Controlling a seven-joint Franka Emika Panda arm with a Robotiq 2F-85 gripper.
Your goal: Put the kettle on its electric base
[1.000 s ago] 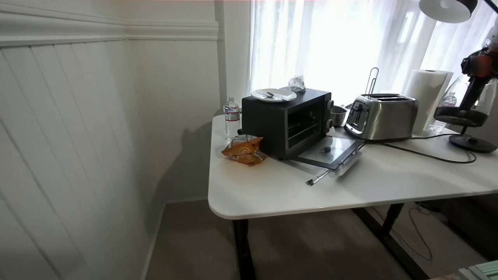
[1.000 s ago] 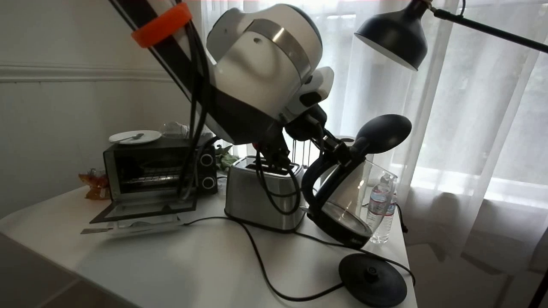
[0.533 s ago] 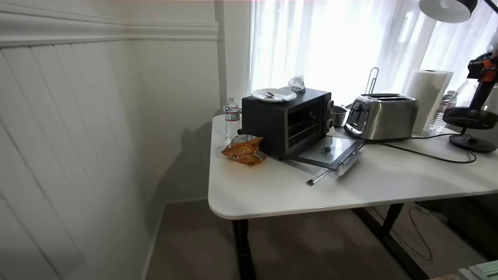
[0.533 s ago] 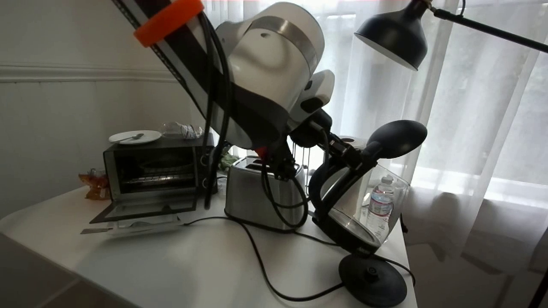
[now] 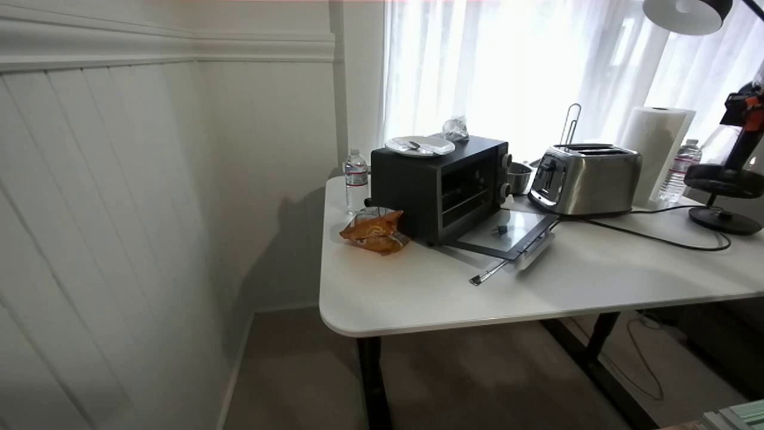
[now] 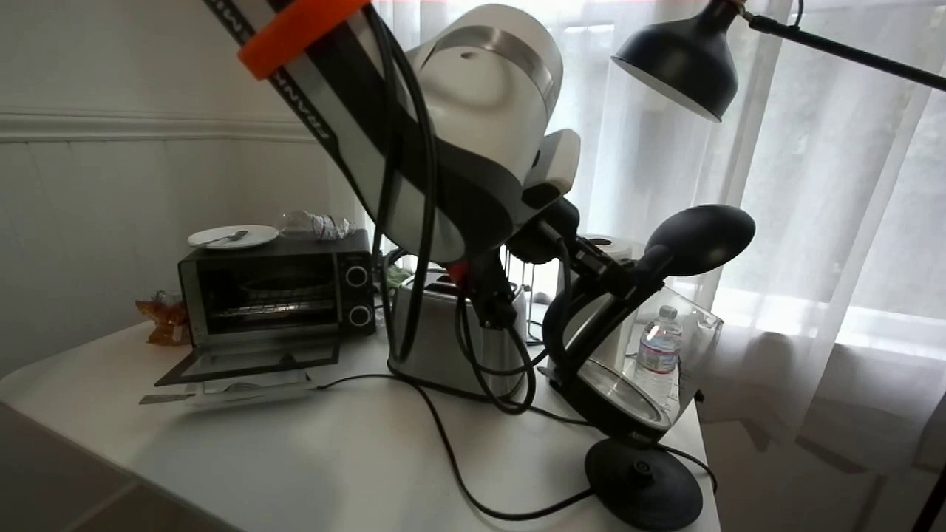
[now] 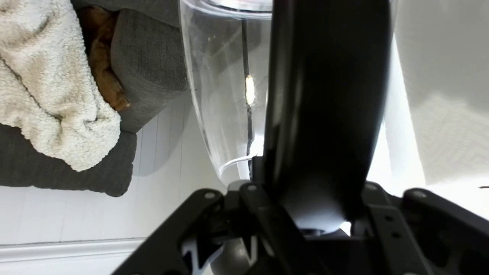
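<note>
Jaws w/ tilted kettle (image 6: pixel 607 408), now nearer elec. base (image 6: pixel 656 493)

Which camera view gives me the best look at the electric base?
An exterior view: the electric base shows large, its round top seen from above and almost wholly uncovered. It also appears below the kettle in an exterior view, but smaller and at a flatter angle. The wrist view doesn't show it.
</note>
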